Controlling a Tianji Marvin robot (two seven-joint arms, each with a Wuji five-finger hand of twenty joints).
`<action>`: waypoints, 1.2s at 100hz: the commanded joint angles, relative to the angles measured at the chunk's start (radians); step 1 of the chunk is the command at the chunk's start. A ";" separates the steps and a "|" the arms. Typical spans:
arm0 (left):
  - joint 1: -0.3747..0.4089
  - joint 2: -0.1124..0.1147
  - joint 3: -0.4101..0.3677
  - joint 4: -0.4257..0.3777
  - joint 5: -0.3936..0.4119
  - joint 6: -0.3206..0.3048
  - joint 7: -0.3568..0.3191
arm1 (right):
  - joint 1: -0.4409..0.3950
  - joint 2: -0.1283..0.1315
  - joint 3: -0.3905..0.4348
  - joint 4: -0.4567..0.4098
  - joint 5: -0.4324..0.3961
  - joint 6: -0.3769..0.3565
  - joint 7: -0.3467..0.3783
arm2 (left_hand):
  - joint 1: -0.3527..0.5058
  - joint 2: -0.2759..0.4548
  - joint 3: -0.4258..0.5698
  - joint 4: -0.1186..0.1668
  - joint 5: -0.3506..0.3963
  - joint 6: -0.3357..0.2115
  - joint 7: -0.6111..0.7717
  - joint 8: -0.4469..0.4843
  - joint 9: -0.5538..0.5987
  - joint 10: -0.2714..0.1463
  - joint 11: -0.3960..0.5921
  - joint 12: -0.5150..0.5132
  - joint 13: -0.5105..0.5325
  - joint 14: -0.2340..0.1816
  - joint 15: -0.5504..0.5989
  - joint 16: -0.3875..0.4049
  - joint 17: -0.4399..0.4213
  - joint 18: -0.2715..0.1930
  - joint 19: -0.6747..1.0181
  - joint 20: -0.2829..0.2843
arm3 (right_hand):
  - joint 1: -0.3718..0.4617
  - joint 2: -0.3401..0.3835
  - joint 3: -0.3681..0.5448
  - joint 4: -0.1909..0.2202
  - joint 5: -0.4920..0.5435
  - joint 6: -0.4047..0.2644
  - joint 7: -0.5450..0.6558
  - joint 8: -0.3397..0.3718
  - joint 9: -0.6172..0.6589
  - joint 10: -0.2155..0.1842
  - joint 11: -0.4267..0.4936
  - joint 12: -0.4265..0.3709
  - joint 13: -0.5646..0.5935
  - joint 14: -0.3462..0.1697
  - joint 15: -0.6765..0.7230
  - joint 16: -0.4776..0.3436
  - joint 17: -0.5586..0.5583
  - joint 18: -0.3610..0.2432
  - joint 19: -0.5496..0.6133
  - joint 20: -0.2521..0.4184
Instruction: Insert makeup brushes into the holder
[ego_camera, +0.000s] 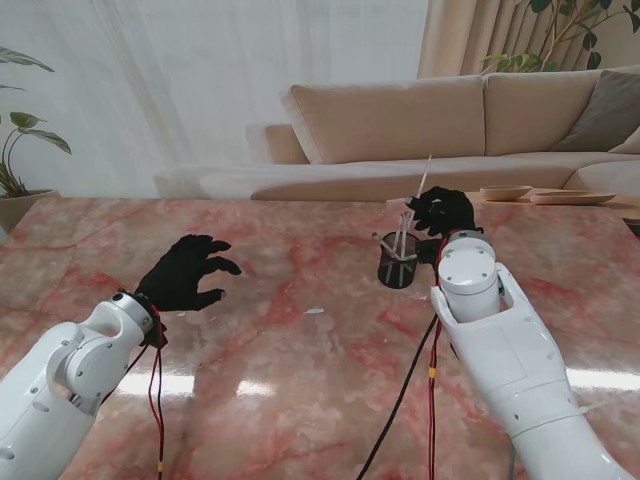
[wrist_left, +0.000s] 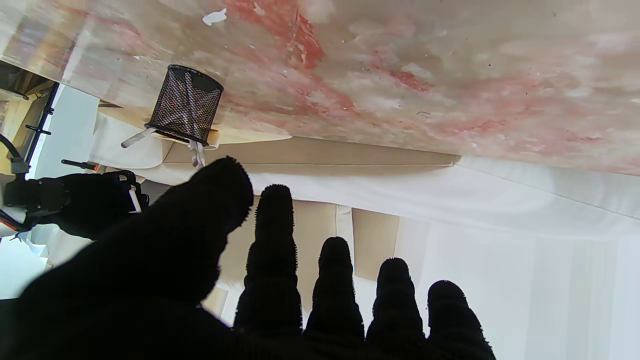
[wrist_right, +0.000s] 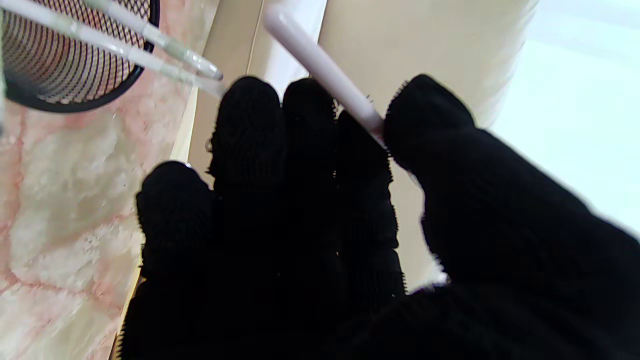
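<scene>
Right hand (ego_camera: 443, 212): fingers pinch pale brush (ego_camera: 420, 192), tilted, just beside holder (ego_camera: 397, 268) | holder: on surface (ego_camera: 300, 350), brushes already inside | left hand (ego_camera: 188, 272): fingers spread, empty | advice: align lower tip over rim, lower, then release.

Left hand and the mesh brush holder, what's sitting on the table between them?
Only bare marble tabletop, apart from one small white speck nearer to me, in the stand view, lies between the open left hand and the holder.
</scene>
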 joint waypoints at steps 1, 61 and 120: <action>0.002 0.001 0.006 0.013 -0.002 0.005 -0.003 | 0.020 -0.002 0.009 0.030 0.002 0.002 0.009 | -0.053 0.026 -0.028 0.035 -0.027 0.014 -0.008 -0.008 -0.033 0.006 -0.024 0.000 -0.042 -0.016 -0.031 -0.014 0.002 0.003 -0.049 -0.015 | 0.026 0.006 0.076 -0.016 0.063 -0.112 0.066 0.006 0.074 0.028 0.028 0.006 0.042 -0.013 0.019 0.030 0.006 -0.027 0.049 0.023; -0.011 0.001 0.034 0.034 -0.030 0.032 -0.023 | 0.179 -0.061 -0.066 0.425 -0.008 -0.227 -0.111 | -0.053 0.026 -0.026 0.036 -0.032 0.017 -0.007 -0.009 -0.036 0.006 -0.034 0.004 -0.042 -0.016 -0.033 -0.026 0.003 0.004 -0.051 -0.030 | 0.014 0.018 0.058 -0.018 0.054 -0.163 0.057 0.004 0.049 -0.024 0.021 0.014 0.005 -0.058 -0.070 0.028 -0.142 -0.054 -0.049 0.026; 0.010 0.002 0.024 0.021 -0.040 0.043 -0.042 | 0.200 -0.116 -0.109 0.603 -0.040 -0.426 -0.270 | -0.053 0.030 -0.034 0.036 -0.035 0.022 -0.011 -0.011 -0.036 0.008 -0.035 0.008 -0.041 -0.015 -0.034 -0.037 0.004 0.005 -0.056 -0.043 | 0.013 0.023 0.041 -0.017 0.043 -0.192 0.040 0.003 0.035 -0.039 -0.007 0.011 -0.404 -0.198 -0.233 0.012 -0.463 -0.154 -0.330 0.108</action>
